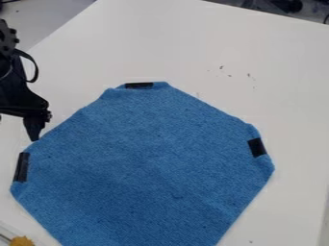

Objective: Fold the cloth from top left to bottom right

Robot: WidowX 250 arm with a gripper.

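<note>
The black gripper (32, 135) hangs at the left edge of the camera view, beside the cloth's upper-left side and just above its left corner. One finger points down with its tip close to the cloth's edge, set off to the right of the gripper's body; bare table shows to its left. No cloth is seen between the fingers. The blue cloth (145, 158) lies spread flat, its lower part cut off by the view's bottom edge. Black patches mark its left, top and right corners, which look blunt.
A white table (186, 38) carries the cloth, with small dark specks toward the upper right. At the bottom left corner is a yellow-orange object (22, 241). Dark items stand beyond the table's far edge.
</note>
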